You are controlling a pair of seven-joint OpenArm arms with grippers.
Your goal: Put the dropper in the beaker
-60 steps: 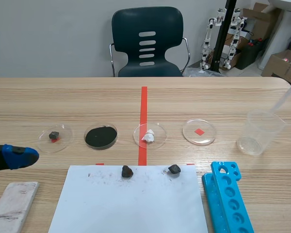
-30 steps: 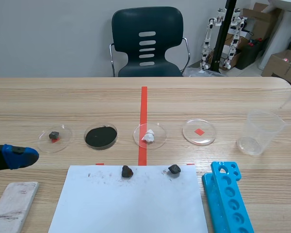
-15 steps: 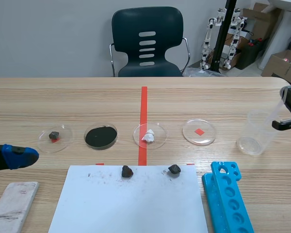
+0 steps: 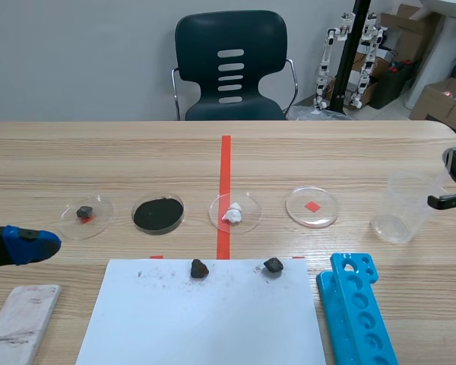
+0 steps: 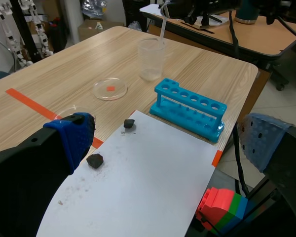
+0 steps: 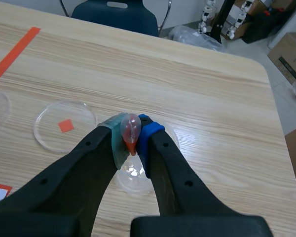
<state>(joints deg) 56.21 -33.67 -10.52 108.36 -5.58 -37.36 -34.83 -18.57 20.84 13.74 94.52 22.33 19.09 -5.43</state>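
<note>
Part of the dropper [image 6: 130, 129] is hidden. Its clear bulb shows, pinched in the right gripper's [image 6: 130, 137] jaws, with the stem slanting into the clear beaker [image 6: 133, 174] near the worktop's [image 4: 365, 152] right edge. The left gripper's [image 5: 167, 138] jaws gape wide.

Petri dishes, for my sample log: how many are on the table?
4 in a row: dark-lump dish, black-powder dish, white-lump dish, empty dish nearest the beaker. None seems hidden.

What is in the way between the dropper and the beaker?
Nothing that I can see. The fingers of the right gripper pinch the dropper above and to the right of the beaker. In the left wrist view its tube seems to reach into the beaker's open mouth.
</note>
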